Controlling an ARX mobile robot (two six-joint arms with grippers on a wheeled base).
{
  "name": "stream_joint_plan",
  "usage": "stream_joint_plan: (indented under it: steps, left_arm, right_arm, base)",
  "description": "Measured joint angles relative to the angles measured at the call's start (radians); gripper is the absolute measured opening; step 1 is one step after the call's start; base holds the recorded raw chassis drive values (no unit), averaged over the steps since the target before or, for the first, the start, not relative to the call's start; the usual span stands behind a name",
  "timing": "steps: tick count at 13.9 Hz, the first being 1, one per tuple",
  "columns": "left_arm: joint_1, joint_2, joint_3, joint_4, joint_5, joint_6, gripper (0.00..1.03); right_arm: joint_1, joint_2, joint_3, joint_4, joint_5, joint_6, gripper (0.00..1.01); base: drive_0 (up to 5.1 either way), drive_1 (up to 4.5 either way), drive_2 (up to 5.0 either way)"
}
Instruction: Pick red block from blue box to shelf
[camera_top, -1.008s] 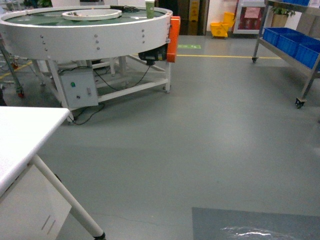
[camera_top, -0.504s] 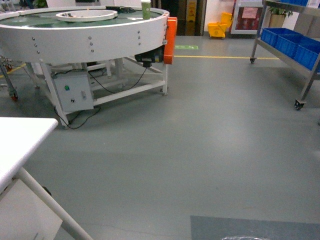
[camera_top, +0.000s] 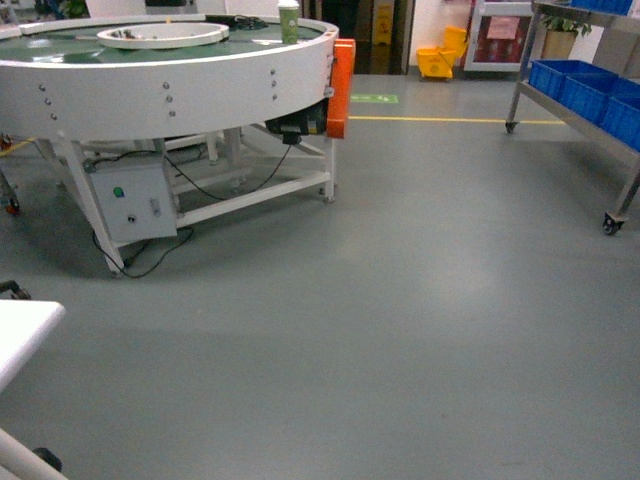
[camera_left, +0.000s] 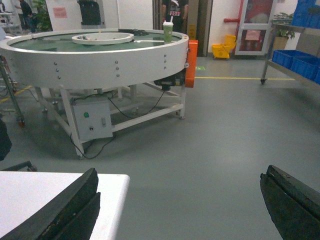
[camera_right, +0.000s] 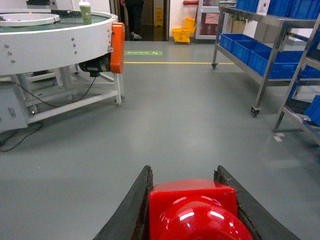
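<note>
One red block (camera_right: 194, 210) sits clamped in the right tool (camera_right: 192, 207); left tool (camera_left: 180, 205) gapes wide, empty. Drive toward the shelf (camera_right: 260, 55) ahead-right, keeping the grip firm and the arm level.

right tool (camera_right: 192, 210) clamps red block (camera_right: 197, 212); shelf (camera_right: 265, 55) at right | grey floor (camera_right: 175, 115) ahead

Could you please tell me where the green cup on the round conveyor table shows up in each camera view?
Head: green cup at the top edge, left of centre.
Left wrist: green cup upper middle, on the table's far rim.
Right wrist: green cup top left.
Shared landmark: the orange panel on the round table's side.
</note>
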Motion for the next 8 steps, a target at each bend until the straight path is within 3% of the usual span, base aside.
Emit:
stream_joint_plan:
  steps: [8]
  left_arm:
    - [0.000,0.000,0.000,-0.003,0.000,0.000,0.98]
  right_arm:
    - [0.000,0.000,0.000,-0.001,0.000,0.000,0.28]
  base:
    - [-0.2,4.11,-4.6]
